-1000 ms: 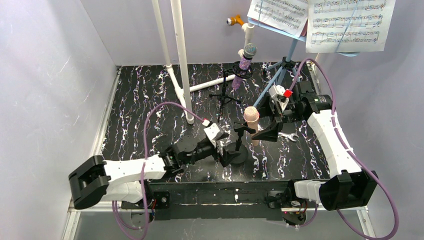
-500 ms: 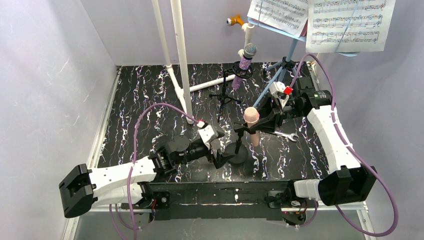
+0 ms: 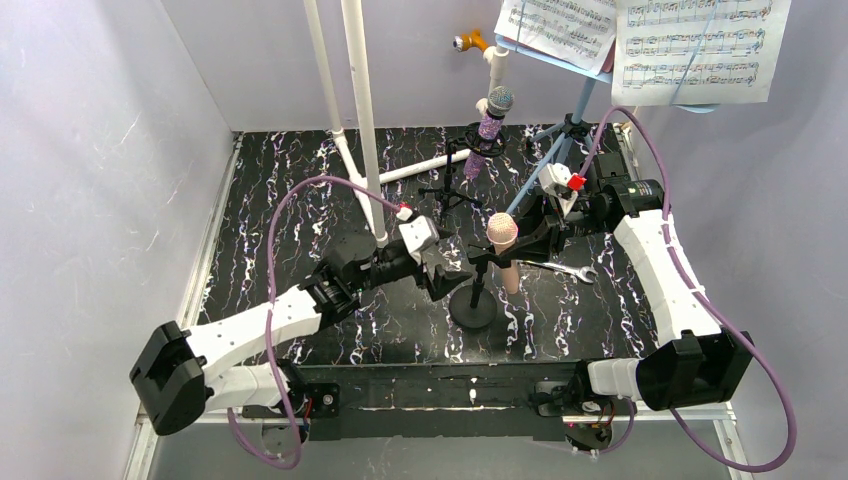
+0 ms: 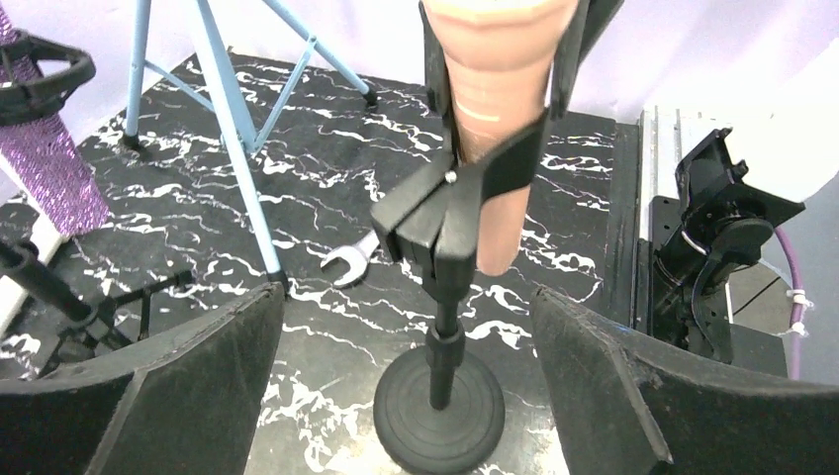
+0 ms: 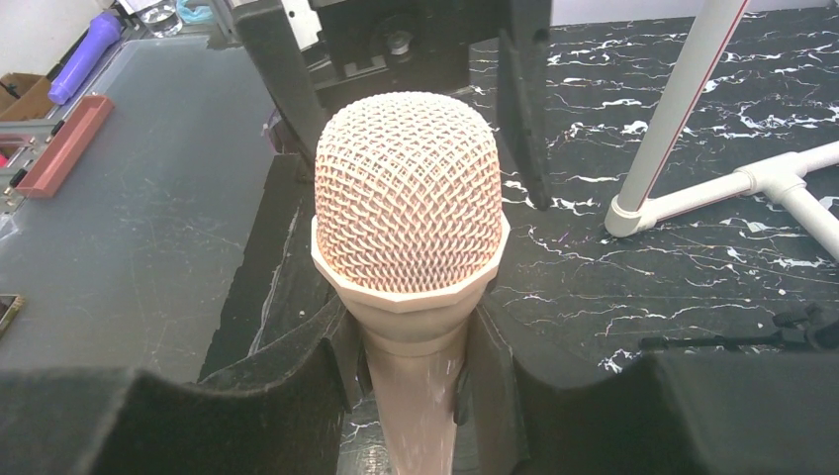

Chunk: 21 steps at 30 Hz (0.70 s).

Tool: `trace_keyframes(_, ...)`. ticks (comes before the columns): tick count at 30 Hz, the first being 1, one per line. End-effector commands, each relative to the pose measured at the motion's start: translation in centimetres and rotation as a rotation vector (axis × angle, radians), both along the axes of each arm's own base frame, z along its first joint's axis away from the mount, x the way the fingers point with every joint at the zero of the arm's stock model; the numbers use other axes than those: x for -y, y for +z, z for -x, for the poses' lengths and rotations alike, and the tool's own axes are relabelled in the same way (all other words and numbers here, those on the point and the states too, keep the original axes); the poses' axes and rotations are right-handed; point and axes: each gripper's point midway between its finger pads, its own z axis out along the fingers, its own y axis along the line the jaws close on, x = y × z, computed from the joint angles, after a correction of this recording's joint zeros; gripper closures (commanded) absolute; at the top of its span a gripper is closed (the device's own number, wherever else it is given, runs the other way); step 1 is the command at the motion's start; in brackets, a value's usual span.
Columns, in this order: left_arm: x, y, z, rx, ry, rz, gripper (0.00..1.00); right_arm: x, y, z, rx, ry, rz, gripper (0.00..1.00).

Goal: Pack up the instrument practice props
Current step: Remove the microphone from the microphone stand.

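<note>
Left gripper (image 4: 408, 317): jaws apart, flanking the round-base holder (image 4: 438, 408) at its post and touching nothing. Closing them on the post would steady the stand before any pull.

The peach microphone (image 5: 408, 208) sits head-up in the holder's clip (image 4: 475, 183), near the middle of the table (image 3: 300, 200). It has a mesh dome, a faceted collar and a smooth tapered handle.

Right gripper (image 5: 414, 388): clamped on the handle just under the collar. Lift along the handle axis and avoid side load.

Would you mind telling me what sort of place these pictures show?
Probably a robot lab's walled test cell, staged as a music-practice corner: two arms bolted to a marbled black table, a peach microphone on its stand, and sheet music on a light-blue rack.
</note>
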Motion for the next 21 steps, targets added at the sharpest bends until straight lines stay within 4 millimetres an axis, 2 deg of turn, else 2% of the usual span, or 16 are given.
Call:
trace_keyframes(1,1.6,2.2,0.4,0.041,-0.130,0.019,0.08,-0.1,1.3,0.4,0.045,0.007,-0.008,0.81)
trace_keyframes(6,3.0,2.1,-0.1,0.026,-0.183,0.009,0.12,-0.1,1.2,0.4,0.045,0.005,-0.006,0.81)
trace_keyframes(11,4.0,2.1,-0.1,-0.006,-0.227,0.011,0.21,0.0,1.1,0.4,0.042,0.003,-0.003,0.81)
trace_keyframes(13,4.3,2.1,0.0,-0.016,-0.247,0.012,0.33,-0.1,1.1,0.5,0.042,0.004,-0.004,0.81)
trace_keyframes(15,4.4,2.0,0.0,-0.031,-0.251,0.012,0.50,0.0,1.1,0.4,0.042,0.002,-0.003,0.82)
trace_keyframes(18,4.5,1.9,0.0,-0.033,-0.258,0.010,0.60,0.0,1.1,0.4,0.038,0.001,-0.002,0.82)
trace_keyframes(20,4.5,1.9,0.1,-0.064,-0.261,0.016,0.80,0.0,1.0,0.4,0.039,0.000,0.000,0.82)
trace_keyframes(21,4.5,1.9,0.1,-0.067,-0.260,0.018,0.96,0.0,1.0,0.4,0.037,-0.001,0.001,0.82)
